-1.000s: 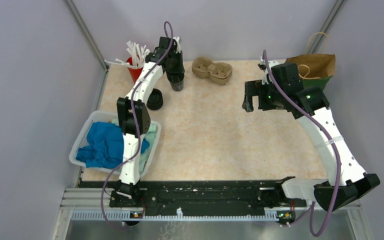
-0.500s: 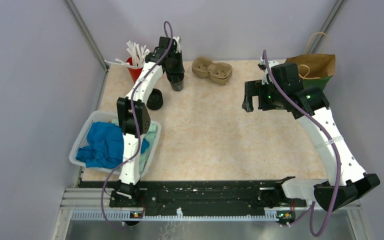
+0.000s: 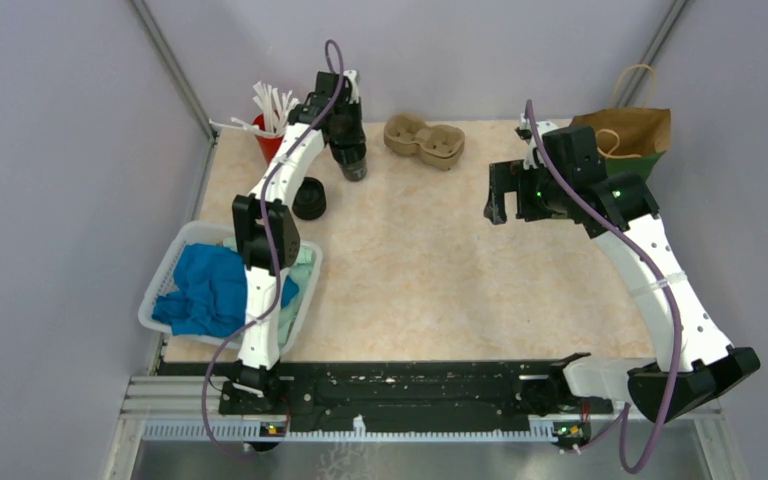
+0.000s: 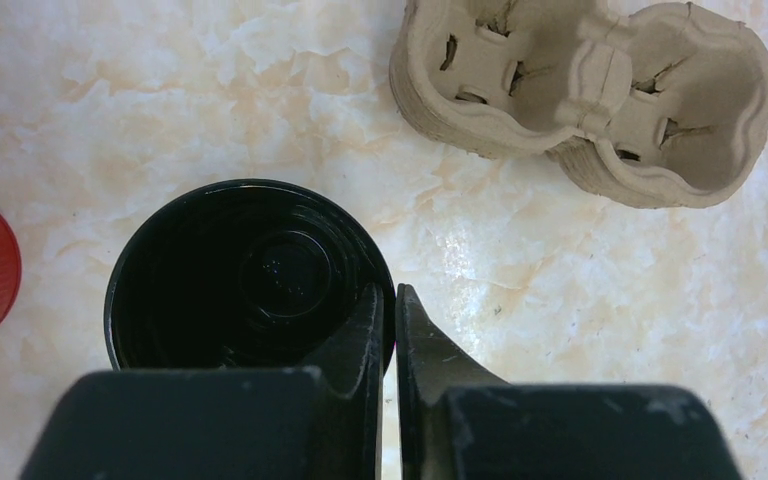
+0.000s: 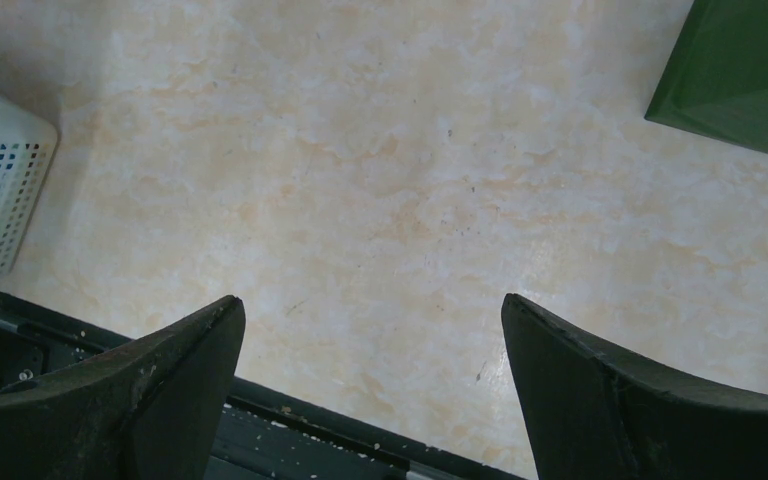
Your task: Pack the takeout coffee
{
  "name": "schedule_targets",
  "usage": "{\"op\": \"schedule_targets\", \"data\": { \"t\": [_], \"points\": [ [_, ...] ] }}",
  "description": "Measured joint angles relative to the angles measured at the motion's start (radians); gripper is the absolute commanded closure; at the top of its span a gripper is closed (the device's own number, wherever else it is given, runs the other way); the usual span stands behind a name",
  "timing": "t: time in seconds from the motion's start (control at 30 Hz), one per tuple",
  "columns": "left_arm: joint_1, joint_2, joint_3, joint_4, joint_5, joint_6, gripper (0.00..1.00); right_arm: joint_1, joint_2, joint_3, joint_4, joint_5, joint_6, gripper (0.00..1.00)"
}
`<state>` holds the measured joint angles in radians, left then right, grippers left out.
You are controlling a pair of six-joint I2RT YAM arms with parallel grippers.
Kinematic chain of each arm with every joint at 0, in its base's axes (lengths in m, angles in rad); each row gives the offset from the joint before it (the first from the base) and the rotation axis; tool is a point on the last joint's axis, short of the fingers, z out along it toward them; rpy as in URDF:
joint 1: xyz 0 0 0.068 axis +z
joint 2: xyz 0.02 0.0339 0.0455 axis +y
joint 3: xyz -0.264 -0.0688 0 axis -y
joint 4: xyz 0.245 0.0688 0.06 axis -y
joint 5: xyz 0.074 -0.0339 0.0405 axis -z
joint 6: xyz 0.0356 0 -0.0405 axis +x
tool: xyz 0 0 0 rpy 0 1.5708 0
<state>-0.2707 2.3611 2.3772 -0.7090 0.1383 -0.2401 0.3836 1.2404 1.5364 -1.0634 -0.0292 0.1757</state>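
gripping the takeout coffee (image 4: pixel 245 275) by its rim with the left tool (image 4: pixel 390 300), at the far left of the table (image 3: pixel 420 260) near the pulp tray (image 4: pixel 580 90).
pinched narrow, one finger (image 4: pixel 360 340) seemingly inside the wall and one outside, likely for lifting it upright toward the tray (a thin-edge hold, prone to tilting). with the right tool (image 5: pixel 370 300) spread wide and empty over the table, likely just out of the way. hard to tell lid on or off: only dark rings inside; its near side hidden behind the tool.
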Motion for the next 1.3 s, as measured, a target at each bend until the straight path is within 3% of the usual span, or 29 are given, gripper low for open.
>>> {"op": "schedule_targets", "data": {
  "t": [0.4, 0.93, 1.3],
  "points": [
    [-0.016, -0.003, 0.008, -0.005, -0.090, 0.036, 1.00, 0.000, 0.001, -0.005, 0.001, -0.007, 0.000, 0.01],
    [-0.145, -0.010, 0.008, -0.030, -0.368, 0.200, 1.00, 0.000, 0.001, -0.007, 0.001, -0.017, 0.000, 0.01],
    [-0.136, -0.016, 0.014, -0.034, -0.330, 0.195, 1.00, 0.000, 0.001, -0.007, 0.001, -0.016, 0.000, 0.01]
  ]
}}
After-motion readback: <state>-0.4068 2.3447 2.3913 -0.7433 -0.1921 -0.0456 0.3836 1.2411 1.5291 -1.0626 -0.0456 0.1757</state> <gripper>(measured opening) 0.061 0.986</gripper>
